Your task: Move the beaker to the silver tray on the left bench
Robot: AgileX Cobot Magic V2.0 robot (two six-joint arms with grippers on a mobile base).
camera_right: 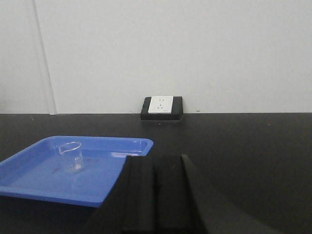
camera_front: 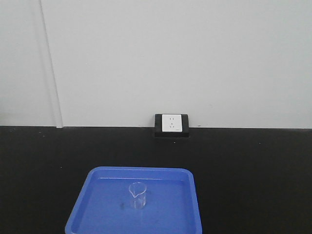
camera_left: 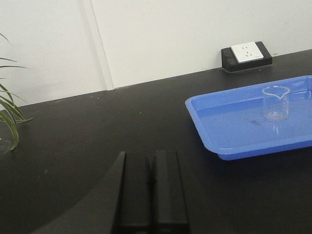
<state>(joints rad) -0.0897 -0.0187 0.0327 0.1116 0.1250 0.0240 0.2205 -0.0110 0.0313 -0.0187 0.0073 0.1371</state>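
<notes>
On the black bench (camera_front: 253, 185) ahead of me, the beaker (camera_front: 138, 195) stands upright inside a blue tray (camera_front: 170, 204), near its middle and touching nothing but the tray floor. Its long axis is vertical, with the open mouth up.

Seen from my left wrist, the beaker (camera_left: 276, 103) lies ahead and off to the right of my left jaws. Seen from my right wrist, it (camera_right: 71, 158) lies ahead and to the left of my right jaws. It sits between my two arms. In the front view it is a touch left of centre, so I judge my left arm slightly nearer, though not by much.

Both sets of jaws are clenched, finger against finger with only a thin seam showing, and neither grips anything. They will need to part before either can close around the glass.

By count: one beaker, one blue tray, one wall socket (camera_front: 171, 124) behind it, and a few leaves of one plant (camera_left: 9, 122) at the far left. No silver tray shows in any view.
</notes>
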